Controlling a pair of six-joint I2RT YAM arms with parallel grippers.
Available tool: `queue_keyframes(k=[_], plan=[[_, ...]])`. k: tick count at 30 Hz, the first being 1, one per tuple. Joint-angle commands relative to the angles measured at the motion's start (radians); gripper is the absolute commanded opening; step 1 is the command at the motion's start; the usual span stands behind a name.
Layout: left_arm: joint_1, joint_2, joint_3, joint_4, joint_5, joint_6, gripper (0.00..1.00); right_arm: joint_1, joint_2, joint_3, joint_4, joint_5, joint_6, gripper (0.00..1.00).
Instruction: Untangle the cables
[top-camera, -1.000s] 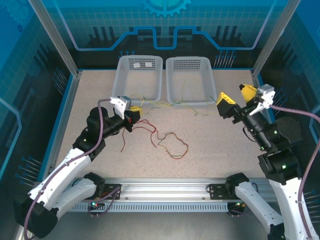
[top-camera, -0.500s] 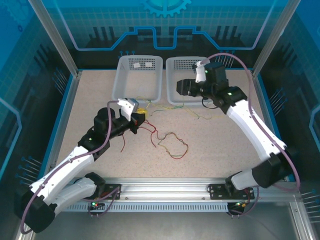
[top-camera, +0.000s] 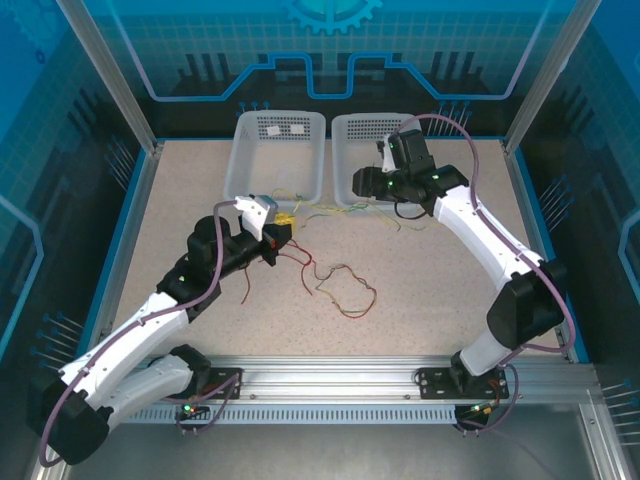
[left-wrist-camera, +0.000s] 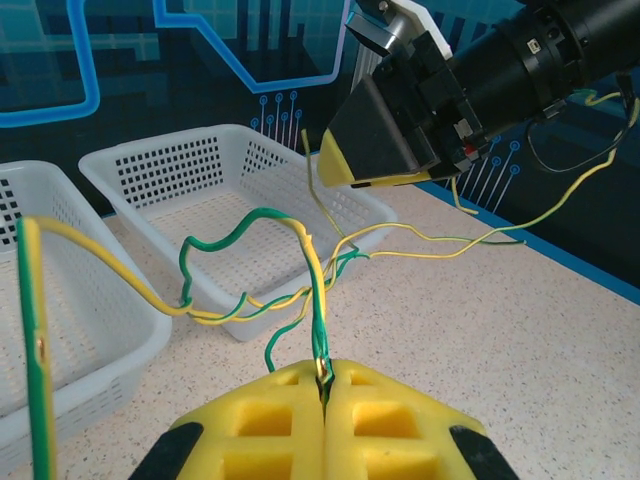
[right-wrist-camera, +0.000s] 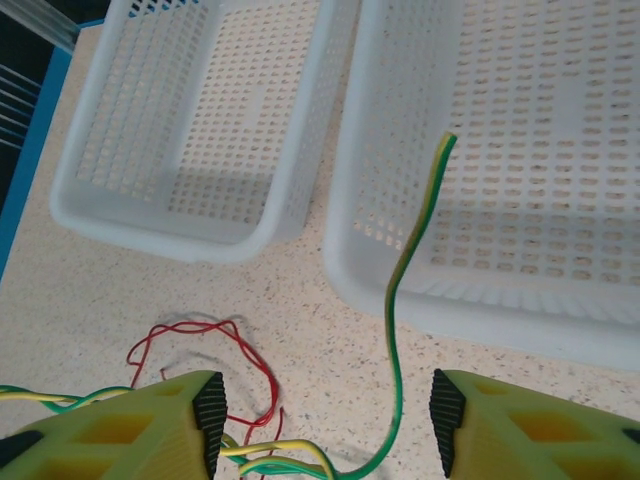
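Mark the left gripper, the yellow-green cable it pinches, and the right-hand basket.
left gripper (left-wrist-camera: 323, 388): left wrist view, the seam where its yellow fingertips meet.
yellow-green cable (left-wrist-camera: 317, 310): left wrist view, the stretch rising just above the pinch.
right-hand basket (top-camera: 365, 119): top external view, its far rim.

Speckled beige tabletop (top-camera: 440, 300), blue-edged, evenly lit. Back wall (top-camera: 320, 60) and side panels (top-camera: 50, 200): blue, printed with circuit lines and a gear (top-camera: 332, 12). Aluminium posts (top-camera: 110, 75) at the rear corners; slotted aluminium rail (top-camera: 330, 375) along the near edge.
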Motion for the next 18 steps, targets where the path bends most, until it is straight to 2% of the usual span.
queue_keyframes(k=[1,10,13,18], plan=[[-0.007,-0.013,-0.017,0.053,-0.024,0.008,0.0,0.009,-0.048,0.029,-0.047,0.092,-0.012,0.59],[-0.019,-0.013,-0.03,0.095,-0.012,0.0,0.0,-0.002,0.037,-0.006,0.087,-0.021,0.016,0.6],[-0.025,-0.015,-0.034,0.101,-0.011,-0.006,0.0,0.001,0.102,0.046,0.046,-0.007,0.034,0.59],[-0.026,-0.035,-0.058,0.122,-0.021,-0.018,0.0,0.007,0.135,0.034,0.059,0.033,0.048,0.47]])
